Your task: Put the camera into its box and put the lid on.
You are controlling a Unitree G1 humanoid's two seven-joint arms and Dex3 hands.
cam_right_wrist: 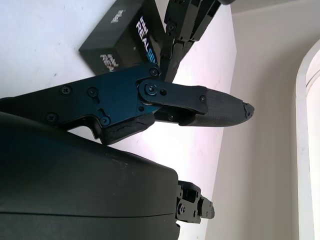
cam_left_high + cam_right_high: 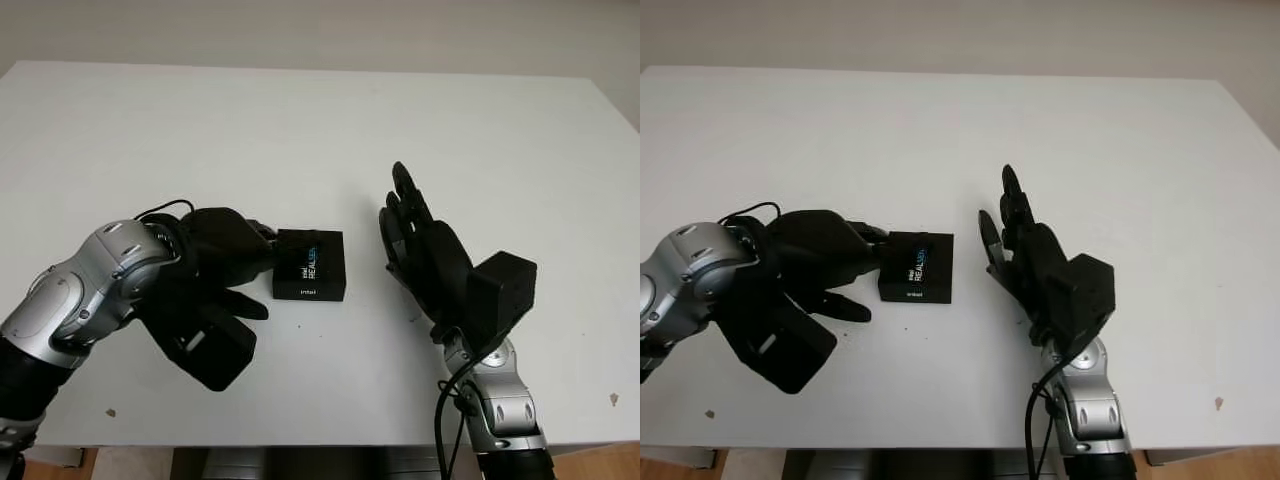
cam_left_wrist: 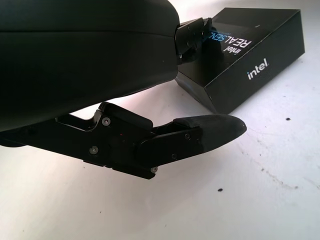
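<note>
The black box [image 2: 310, 264] sits closed, lid on, flat on the white table [image 2: 320, 120] near its middle, white and blue lettering on top and a small logo on the front face. The left hand [image 2: 225, 262] is right up against the box's left side, upper fingers [image 3: 192, 36] touching the top edge of the lid, while the thumb [image 3: 205, 132] lies low on the tabletop just in front of the box and apart from it; nothing is gripped, the hand is unclenched. Over on the other side, the right hand [image 2: 415, 235] stands upright just beside the box, palm facing it, a strip of bare table between them, fingers extended and holding nothing.
</note>
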